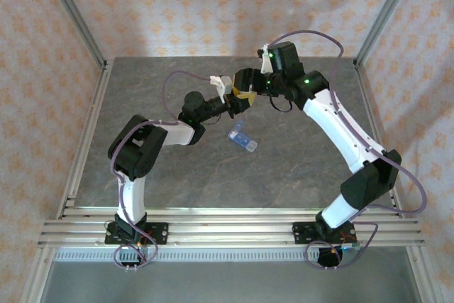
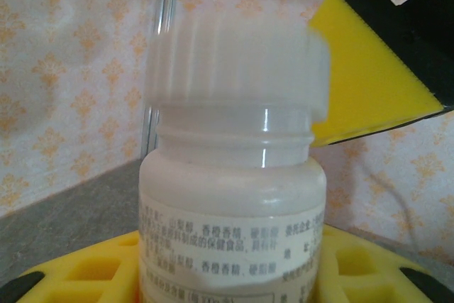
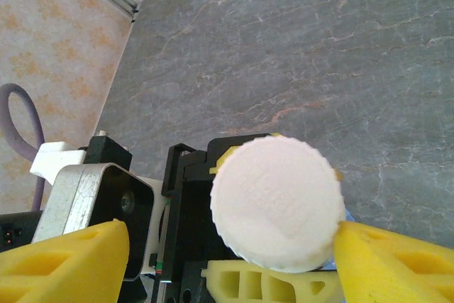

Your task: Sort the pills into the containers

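A white bottle with a ribbed white cap stands upright in my left gripper, which is shut on its body with yellow fingers on both sides. In the top view the left gripper holds it above the middle of the table. My right gripper is open and straddles the cap from above: one pad sits against the cap's rim, the other stands well apart. The containers, a light-blue pill box, lie on the table below. The pills are hidden.
The grey stone-patterned table is framed by aluminium rails at the near edge and posts at the back corners. Patterned walls close in the back and sides. The right arm reaches in from the right.
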Available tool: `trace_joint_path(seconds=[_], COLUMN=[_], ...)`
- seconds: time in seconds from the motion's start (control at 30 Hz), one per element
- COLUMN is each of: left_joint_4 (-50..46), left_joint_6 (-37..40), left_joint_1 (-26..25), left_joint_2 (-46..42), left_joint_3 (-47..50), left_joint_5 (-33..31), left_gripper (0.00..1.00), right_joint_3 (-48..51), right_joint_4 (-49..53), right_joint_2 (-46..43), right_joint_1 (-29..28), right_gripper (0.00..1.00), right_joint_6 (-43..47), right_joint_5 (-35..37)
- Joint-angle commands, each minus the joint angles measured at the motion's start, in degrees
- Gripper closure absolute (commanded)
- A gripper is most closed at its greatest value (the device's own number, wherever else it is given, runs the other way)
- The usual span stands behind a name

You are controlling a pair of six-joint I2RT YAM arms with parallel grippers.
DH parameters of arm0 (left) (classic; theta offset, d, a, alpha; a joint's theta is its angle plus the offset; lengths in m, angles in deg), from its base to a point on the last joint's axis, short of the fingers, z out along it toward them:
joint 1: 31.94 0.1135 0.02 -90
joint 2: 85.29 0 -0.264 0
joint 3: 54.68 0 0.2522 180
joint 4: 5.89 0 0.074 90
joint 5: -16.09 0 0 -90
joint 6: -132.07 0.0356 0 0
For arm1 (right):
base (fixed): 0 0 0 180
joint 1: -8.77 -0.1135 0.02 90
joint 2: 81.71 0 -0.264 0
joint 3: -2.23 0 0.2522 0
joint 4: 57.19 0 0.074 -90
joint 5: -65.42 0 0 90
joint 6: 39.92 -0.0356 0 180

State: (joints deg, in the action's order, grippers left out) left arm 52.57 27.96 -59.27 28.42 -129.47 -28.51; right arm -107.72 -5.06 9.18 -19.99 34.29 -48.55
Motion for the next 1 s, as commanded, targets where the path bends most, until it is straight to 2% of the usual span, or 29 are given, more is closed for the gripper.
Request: trace_joint_path(seconds=[0.0, 0.37, 0.67, 0.97], left_joint_4=[1.34, 1.32, 1.33, 1.38], left_joint_6=[-0.39, -0.39, -0.65, -0.75], left_joint_1=[0.05, 0.0, 0.0, 0.05], left_joint_2=[-0.44, -0.79, -0.69, -0.69], left_joint_3=[-1.46, -1.43, -1.81, -1.94], left_joint_5=[-0.57, -0.59, -0.47, -0.49], left_gripper=[1.0, 1.0, 1.0, 1.0], right_joint_3=[-2.67, -5.57, -1.72, -0.52], right_joint_4=[1.59, 2.88, -3.57, -6.46], right_joint_2=[-1.17, -1.6, -1.47, -0.19], right_joint_1=[-0.03, 2.46, 5.65, 5.68], right_gripper=[0.24, 0.24, 0.24, 0.24], right_joint_6=[1.74, 1.74, -0.92, -2.75], right_joint_5=[2.26, 2.9, -4.23, -6.63])
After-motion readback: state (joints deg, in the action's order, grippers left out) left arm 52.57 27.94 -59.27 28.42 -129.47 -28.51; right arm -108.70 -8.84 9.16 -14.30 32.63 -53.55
